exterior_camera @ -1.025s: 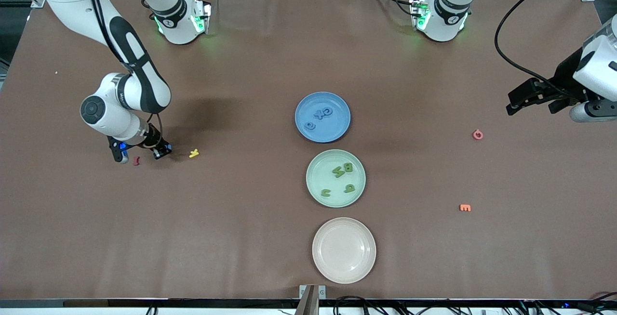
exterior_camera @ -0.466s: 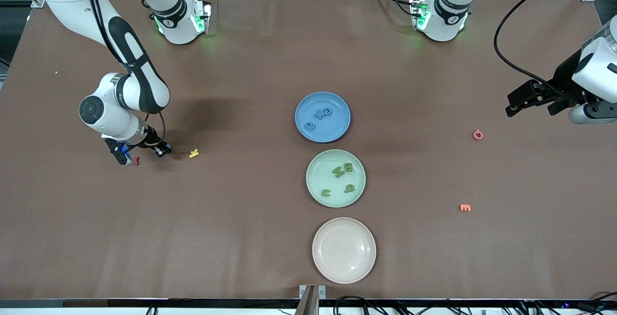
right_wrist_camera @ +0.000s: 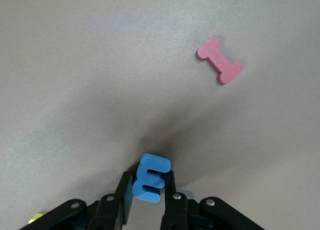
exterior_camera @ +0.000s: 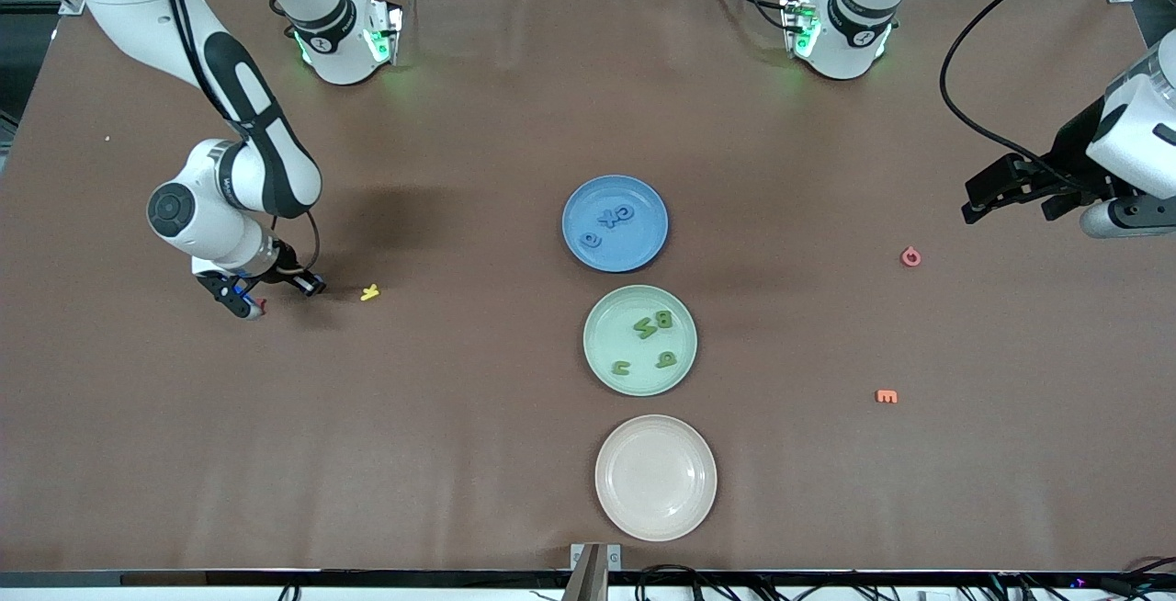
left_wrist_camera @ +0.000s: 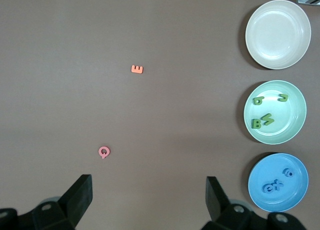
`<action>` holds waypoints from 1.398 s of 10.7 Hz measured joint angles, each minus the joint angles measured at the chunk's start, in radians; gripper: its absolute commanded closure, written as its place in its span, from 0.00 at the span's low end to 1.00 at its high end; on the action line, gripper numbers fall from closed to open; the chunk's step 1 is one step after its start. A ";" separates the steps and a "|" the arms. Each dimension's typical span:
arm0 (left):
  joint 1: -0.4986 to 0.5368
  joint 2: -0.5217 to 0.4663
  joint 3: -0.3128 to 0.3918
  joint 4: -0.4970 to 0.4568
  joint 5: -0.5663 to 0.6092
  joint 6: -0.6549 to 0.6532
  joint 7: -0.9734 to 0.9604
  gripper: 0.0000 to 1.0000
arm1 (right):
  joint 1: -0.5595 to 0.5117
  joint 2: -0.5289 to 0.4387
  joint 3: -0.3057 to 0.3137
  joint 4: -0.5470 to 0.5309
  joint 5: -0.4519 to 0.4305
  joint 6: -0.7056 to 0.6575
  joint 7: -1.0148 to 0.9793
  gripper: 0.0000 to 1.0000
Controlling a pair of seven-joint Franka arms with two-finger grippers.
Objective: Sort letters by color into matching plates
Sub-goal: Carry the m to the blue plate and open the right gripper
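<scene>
My right gripper (exterior_camera: 246, 300) is shut on a blue letter E (right_wrist_camera: 150, 177) and holds it just above the table at the right arm's end, beside a red letter (right_wrist_camera: 220, 66). The blue plate (exterior_camera: 634, 247) holds three blue letters (exterior_camera: 606, 219). The mint green plate (exterior_camera: 606, 334), nearer to the front camera, holds several green letters (exterior_camera: 654, 323). My left gripper (exterior_camera: 988, 201) is open and empty in the air over the left arm's end. Its wrist view shows the blue plate (left_wrist_camera: 265, 170) and the green plate (left_wrist_camera: 285, 127).
A cream plate (exterior_camera: 655, 477) lies nearest the front camera. A yellow letter (exterior_camera: 369, 292) lies beside my right gripper. A pink letter (exterior_camera: 910, 257) and an orange E (exterior_camera: 887, 396) lie toward the left arm's end.
My right gripper has turned with the blue letter in it, and now covers most of the red letter. The left arm has barely moved.
</scene>
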 measured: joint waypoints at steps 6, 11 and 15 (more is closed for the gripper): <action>0.000 0.006 0.000 -0.026 0.000 0.026 0.000 0.00 | -0.001 -0.001 0.004 0.096 -0.236 -0.130 -0.147 0.89; 0.000 0.006 0.000 -0.027 0.000 0.027 0.000 0.00 | 0.023 -0.008 0.103 0.295 -0.293 -0.322 -0.214 0.89; 0.003 0.004 0.001 -0.026 0.000 0.027 0.002 0.00 | 0.148 -0.008 0.160 0.369 -0.295 -0.394 -0.266 0.89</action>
